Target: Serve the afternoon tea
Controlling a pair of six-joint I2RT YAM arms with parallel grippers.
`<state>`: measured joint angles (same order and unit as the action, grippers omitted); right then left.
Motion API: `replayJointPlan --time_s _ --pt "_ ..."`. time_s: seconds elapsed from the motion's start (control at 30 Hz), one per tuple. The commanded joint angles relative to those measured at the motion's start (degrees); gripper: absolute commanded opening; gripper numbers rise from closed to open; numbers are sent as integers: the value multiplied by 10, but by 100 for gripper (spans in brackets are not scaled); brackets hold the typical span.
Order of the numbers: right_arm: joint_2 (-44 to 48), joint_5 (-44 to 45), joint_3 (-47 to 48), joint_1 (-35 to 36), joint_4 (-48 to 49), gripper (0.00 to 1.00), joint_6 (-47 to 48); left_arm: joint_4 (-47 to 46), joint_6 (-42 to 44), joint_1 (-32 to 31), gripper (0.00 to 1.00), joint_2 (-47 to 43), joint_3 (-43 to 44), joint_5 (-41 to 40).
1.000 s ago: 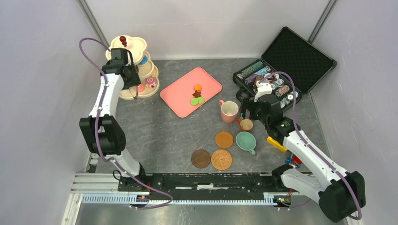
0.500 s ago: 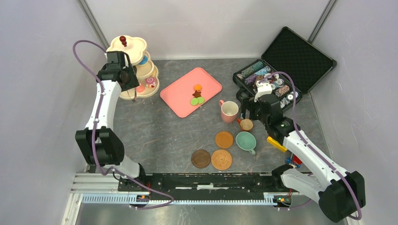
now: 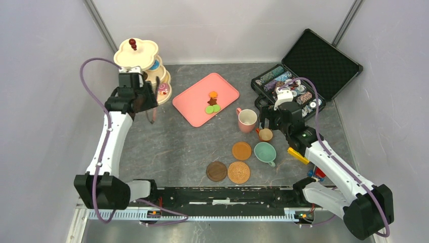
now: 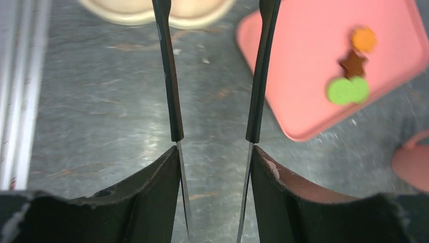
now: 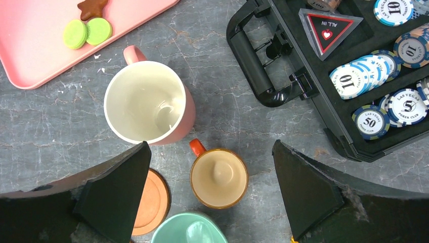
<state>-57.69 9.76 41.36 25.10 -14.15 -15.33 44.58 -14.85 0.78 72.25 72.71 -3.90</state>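
At the far left, the three-tier stand (image 3: 141, 71) is seen with a pink swirl pastry (image 3: 162, 89) on its lowest tier and a blue one a tier higher. Just beside it, on its near right, the left hand (image 3: 151, 104) is held over bare worktop (image 3: 167, 147). Its fingers (image 4: 169, 76) are parted, and a pair of tongs is seen between them in the wrist view.

Further right, four small pastries (image 3: 212, 104) are laid on the pink tray (image 3: 189, 109): an orange one, a brown star and two green rounds.

Three coasters (image 3: 238, 172) lie near the middle, all bare. The teal cup (image 3: 264, 152) is set just beside the orange coaster (image 3: 241, 150), not on it. The pink cup (image 3: 247, 120) and the small brown cup (image 3: 265, 134) stand directly on the worktop. The right hand (image 5: 211, 147) is spread wide over the brown cup and grasps nothing.

At the far right, an open black case (image 3: 324, 61) of poker chips is placed.

The task is judged to be at an early stage. No cup has been seated on a coaster, and the pastries are split between stand and tray.

The worktop is dark grey with a marbled pattern. It is enclosed by pale grey panels, and a metal rail (image 3: 126, 195) runs along its near edge.
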Motion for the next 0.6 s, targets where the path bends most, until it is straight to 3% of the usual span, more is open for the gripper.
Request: replayJointPlan --time_s 0.0,0.13,0.3,0.57 --pt "-6 13 13 2 7 98 -4 -42 -19 -92 59 -13 -16 37" --pt "-12 21 17 2 1 98 -4 -40 -11 -170 59 25 -15 84" --pt "-12 32 15 2 -4 98 -8 -43 -29 -210 59 76 -17 162" --pt "-19 37 16 2 -5 98 -14 -63 -41 -246 60 136 -48 162"
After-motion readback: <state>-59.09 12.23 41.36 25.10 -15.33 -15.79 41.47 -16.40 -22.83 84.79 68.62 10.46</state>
